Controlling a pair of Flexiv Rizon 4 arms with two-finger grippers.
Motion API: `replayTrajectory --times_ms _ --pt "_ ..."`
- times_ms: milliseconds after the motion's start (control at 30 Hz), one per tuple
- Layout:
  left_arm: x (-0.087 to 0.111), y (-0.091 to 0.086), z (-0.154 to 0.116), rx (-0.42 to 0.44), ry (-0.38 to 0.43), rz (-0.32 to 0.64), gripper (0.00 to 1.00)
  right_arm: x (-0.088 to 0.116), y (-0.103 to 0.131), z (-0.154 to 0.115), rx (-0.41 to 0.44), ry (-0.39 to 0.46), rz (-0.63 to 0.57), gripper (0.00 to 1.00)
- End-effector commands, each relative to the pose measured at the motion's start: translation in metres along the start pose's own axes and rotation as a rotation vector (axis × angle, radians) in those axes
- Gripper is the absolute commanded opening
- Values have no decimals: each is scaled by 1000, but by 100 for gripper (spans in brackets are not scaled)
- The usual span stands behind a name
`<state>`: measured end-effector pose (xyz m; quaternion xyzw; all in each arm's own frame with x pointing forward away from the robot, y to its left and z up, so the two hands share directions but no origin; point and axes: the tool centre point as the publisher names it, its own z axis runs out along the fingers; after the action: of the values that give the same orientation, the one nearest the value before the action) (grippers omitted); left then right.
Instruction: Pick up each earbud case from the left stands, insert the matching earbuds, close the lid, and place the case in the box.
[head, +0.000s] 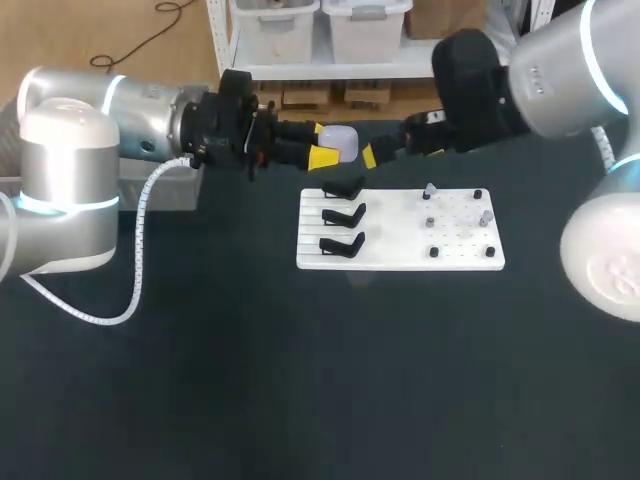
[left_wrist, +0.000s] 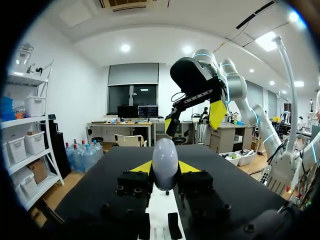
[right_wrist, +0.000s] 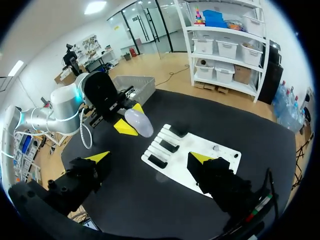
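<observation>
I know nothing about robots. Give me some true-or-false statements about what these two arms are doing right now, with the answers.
1. The left gripper holds a white case. True.
2. The right gripper is clamped on the case too. False: it is open, apart from the case.
3. The case rests on the white board. False: it is held up off the board.
4. Three black stands sit on the board. True.
</observation>
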<state>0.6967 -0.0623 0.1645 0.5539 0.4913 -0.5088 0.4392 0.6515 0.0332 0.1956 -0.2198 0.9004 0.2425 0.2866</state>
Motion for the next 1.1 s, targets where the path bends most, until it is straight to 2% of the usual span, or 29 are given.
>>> replayTrajectory --times_ms 33,1100 --pt "1 0 0 -2 -2 2 0 -14 -2 15 -41 43 2 100" --pt "1 0 0 -2 -2 2 0 -18 -13 52 -68 115 34 100"
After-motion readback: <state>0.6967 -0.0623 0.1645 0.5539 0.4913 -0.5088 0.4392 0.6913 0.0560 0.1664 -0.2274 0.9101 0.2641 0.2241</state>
